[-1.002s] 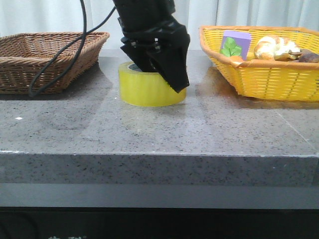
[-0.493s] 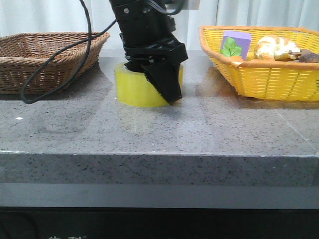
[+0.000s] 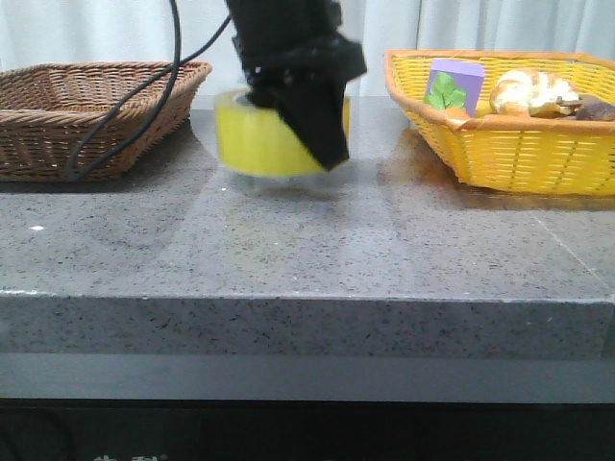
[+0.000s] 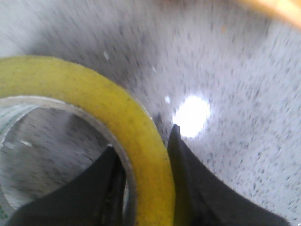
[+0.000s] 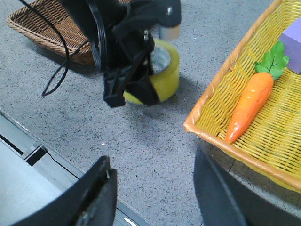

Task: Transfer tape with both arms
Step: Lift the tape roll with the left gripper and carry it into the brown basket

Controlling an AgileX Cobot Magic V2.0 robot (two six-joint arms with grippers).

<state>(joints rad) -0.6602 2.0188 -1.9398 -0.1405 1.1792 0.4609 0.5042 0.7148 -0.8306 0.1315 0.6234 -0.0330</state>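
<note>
The yellow tape roll (image 3: pixel 255 139) hangs just above the grey table, blurred by motion, between the two baskets. My left gripper (image 3: pixel 298 115) is shut on the roll's wall, one finger inside the core and one outside; the left wrist view shows the wall (image 4: pixel 141 141) pinched between the fingers. The right wrist view shows the roll (image 5: pixel 167 70) and the left arm (image 5: pixel 124 56) from above. My right gripper (image 5: pixel 150 188) is open and empty, high over the table's front edge, apart from the tape. It is not visible in the front view.
A brown wicker basket (image 3: pixel 96 110) stands at the back left. A yellow basket (image 3: pixel 509 144) at the back right holds a purple box (image 3: pixel 452 84), bread (image 3: pixel 524 91) and a carrot (image 5: pixel 249 106). A black cable (image 3: pixel 125 106) trails over the brown basket.
My left gripper has closed on the tape roll and lifted it off the table, shifting it slightly left and up.
</note>
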